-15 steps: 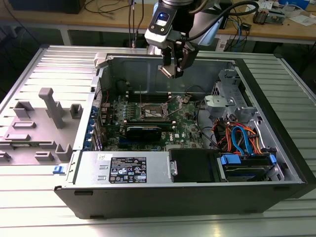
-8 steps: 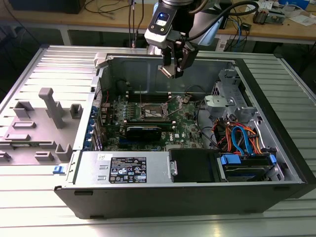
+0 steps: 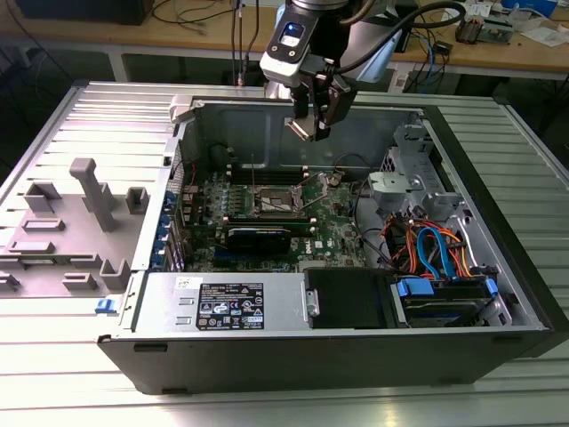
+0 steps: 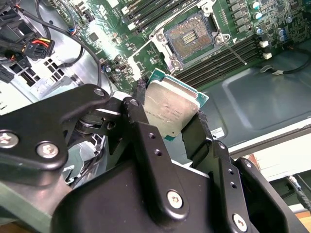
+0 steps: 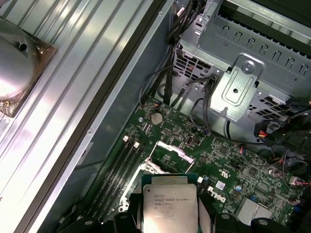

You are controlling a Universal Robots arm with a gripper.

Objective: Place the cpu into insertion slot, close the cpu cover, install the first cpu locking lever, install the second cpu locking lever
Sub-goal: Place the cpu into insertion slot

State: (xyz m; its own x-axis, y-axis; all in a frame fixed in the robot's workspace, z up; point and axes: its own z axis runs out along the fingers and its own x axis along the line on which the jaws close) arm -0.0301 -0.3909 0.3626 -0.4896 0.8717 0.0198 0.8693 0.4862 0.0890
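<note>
My gripper (image 3: pixel 312 130) hangs above the open computer case, shut on the cpu (image 4: pixel 170 106), a flat square chip with a dull silver top and a green rim. In both wrist views the black fingers (image 4: pixel 140 110) clamp two opposite edges of the cpu (image 5: pixel 169 206). The insertion slot (image 3: pixel 275 203) lies below on the green motherboard, uncovered, its contact field (image 4: pixel 190 41) bare. The silvery cpu cover (image 5: pixel 172 151) looks raised at the socket's edge. A thin locking lever (image 4: pixel 237 53) sticks out beside the socket, unlatched.
A long black heatsink block (image 3: pixel 258 237) lies just in front of the socket. Memory slots (image 4: pixel 218 60) flank it. A metal drive cage (image 3: pixel 411 178) and coloured cables (image 3: pixel 434 251) fill the exterior view's right. A grey fixture tray (image 3: pixel 71 222) sits outside the case, left.
</note>
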